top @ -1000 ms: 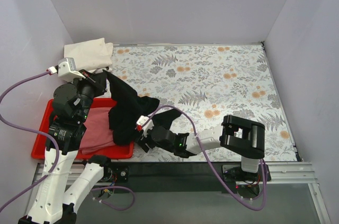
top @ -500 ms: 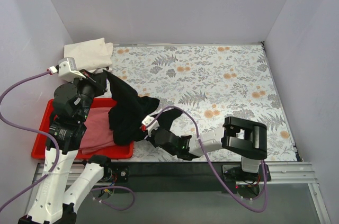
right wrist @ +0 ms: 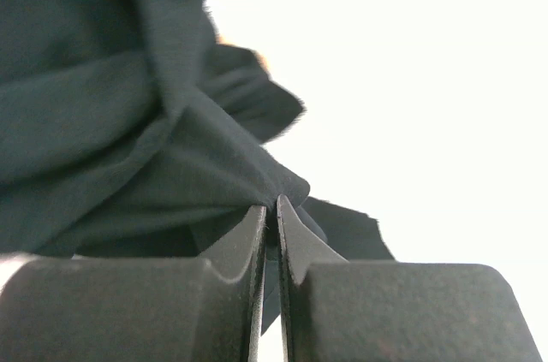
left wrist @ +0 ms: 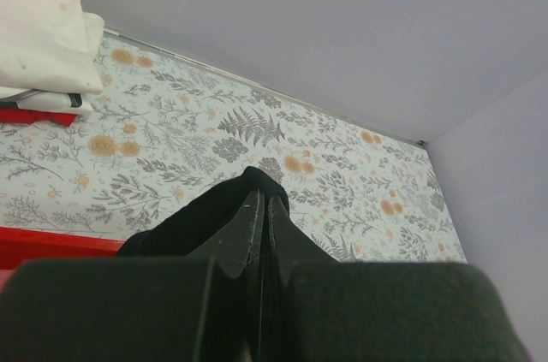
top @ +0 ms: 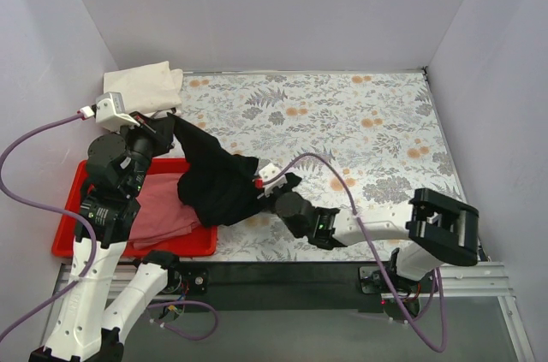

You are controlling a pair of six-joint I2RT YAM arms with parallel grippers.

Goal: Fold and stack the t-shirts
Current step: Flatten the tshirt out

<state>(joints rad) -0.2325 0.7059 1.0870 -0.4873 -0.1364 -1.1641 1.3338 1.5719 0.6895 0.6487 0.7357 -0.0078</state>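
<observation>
a: walls?
b: three, plain pale lilac-grey. back wall [top: 257,11], left wall [top: 43,45], right wall [top: 505,71]. they meet in square corners.
a: table?
b: table [top: 360,114] wears a floral print, grey ferns and orange blooms on white. metal rail [top: 479,270] along the near edge.
a: light?
b: even, soft, faint shadows.

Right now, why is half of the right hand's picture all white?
Right wrist view: too much light, so everything behind the black shirt washes out to plain white, and the right hand up close looks dark and a little soft. Left wrist and top views: even light, no glare.
</observation>
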